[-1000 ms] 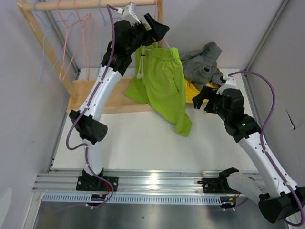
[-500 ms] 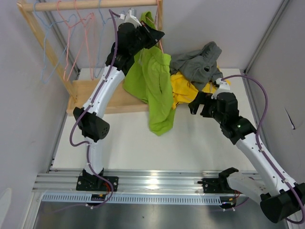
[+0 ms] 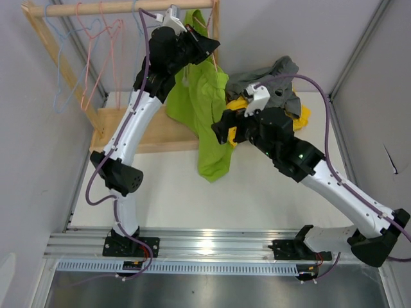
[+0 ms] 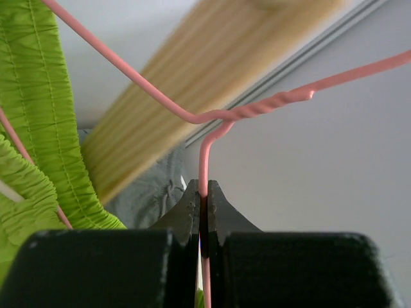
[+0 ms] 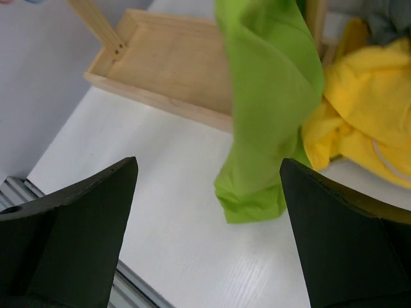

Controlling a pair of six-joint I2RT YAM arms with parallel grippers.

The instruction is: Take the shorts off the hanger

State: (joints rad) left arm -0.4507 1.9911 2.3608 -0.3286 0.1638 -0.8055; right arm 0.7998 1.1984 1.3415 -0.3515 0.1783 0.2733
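We are looking at the lime green soft cloth shorts (image 3: 207,109). They are hanging crumpled and folded beside the pale wooden clothes rack (image 3: 128,125), with their long axis running top to bottom and the leg hem pointing down toward the white table (image 3: 160,186). To their right, the mid grey cloth shorts (image 3: 273,80) are lying heaped against the yellow cloth shorts (image 5: 366,96). Our right gripper (image 5: 209,170) is hovering spread wide just right of the green shorts' lower half, touching nothing. Above the shorts, our left gripper (image 4: 203,200) is clenching the thin pink wire hanger (image 4: 212,115) that is carrying them.
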